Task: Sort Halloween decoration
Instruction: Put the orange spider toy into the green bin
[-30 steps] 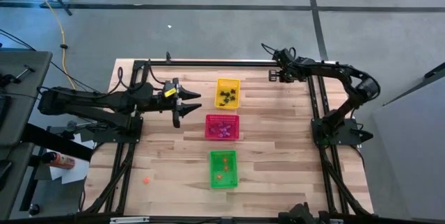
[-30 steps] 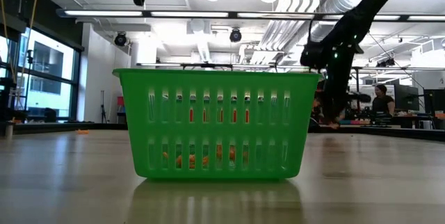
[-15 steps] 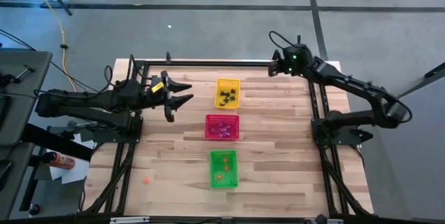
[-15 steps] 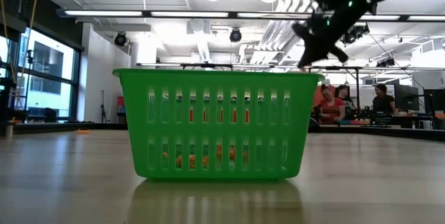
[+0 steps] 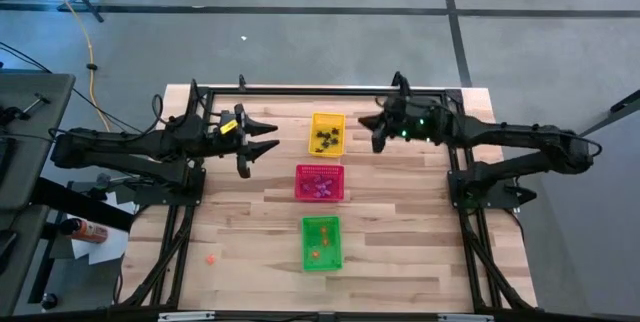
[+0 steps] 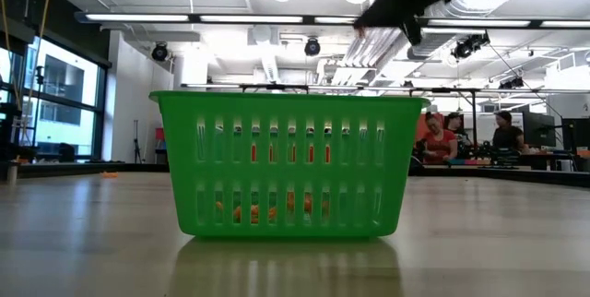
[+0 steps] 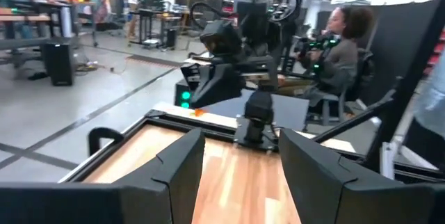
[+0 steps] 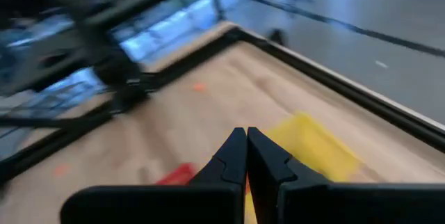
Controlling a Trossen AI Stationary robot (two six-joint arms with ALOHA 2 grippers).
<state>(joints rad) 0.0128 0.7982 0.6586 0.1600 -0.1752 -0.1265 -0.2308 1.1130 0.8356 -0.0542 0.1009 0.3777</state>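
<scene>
The right hand had swung from the worktop's 1 o'clock corner toward the yellow basket. Its fingers were pressed together, empty. The left hand, at 10 o'clock, was partly open, holding nothing.

Three mesh baskets stand in one row down the middle of the table: one yellow basket nearest the far edge, one red basket in the centre, one green basket nearest the near edge. The yellow basket holds a handful of black trinkets, too small and bunched to count; the red one holds a cluster of purple-pink trinkets, also uncountable; the green one shows about three orange trinkets. One lone orange trinket lies near the table's near left corner. Two arms reach in, each with one tool: left tool, right tool. Two people sit beyond the table in the low view.
</scene>
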